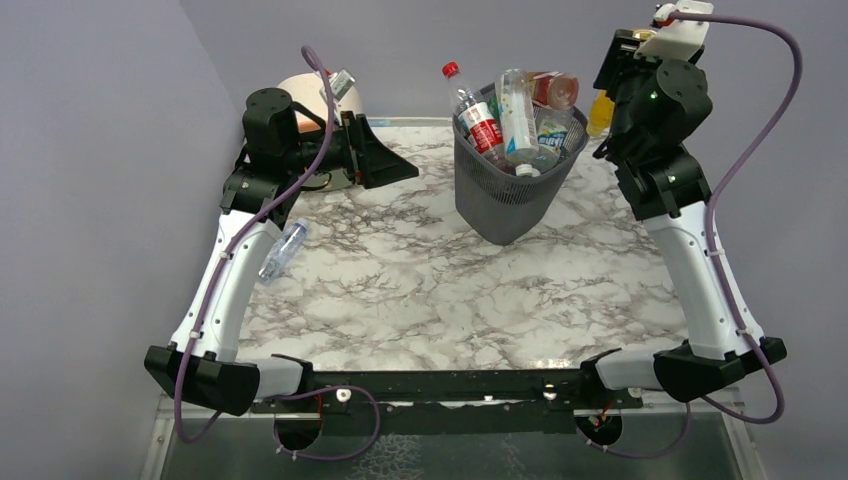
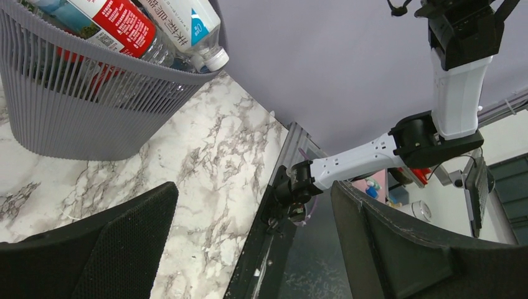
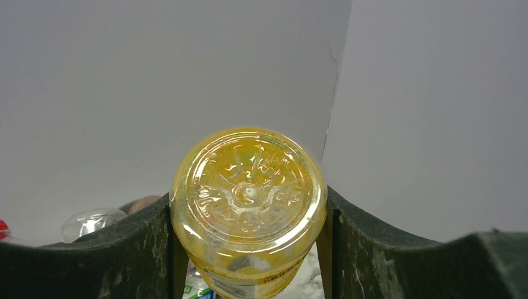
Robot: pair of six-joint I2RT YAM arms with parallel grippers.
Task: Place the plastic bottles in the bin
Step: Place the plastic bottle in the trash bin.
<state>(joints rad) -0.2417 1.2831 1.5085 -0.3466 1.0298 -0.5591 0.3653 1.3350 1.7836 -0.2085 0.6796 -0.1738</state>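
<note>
The dark grey mesh bin (image 1: 508, 195) stands at the back middle of the marble table, with several plastic bottles sticking out: a red-capped, red-labelled one (image 1: 474, 112), a clear one (image 1: 517, 112) and an orange one (image 1: 557, 90). My right gripper (image 1: 612, 105) is shut on a yellow bottle (image 1: 600, 113), held just right of the bin's rim; the right wrist view shows the bottle's base (image 3: 249, 196) between the fingers. My left gripper (image 1: 400, 165) is open and empty, left of the bin (image 2: 75, 106). A clear bottle (image 1: 283, 250) lies by the left arm.
A round beige object (image 1: 300, 92) stands at the back left behind the left arm, with a small bottle (image 1: 340, 82) beside it. Grey walls close in the left and back. The table's metal edge (image 2: 292, 149) runs along the front.
</note>
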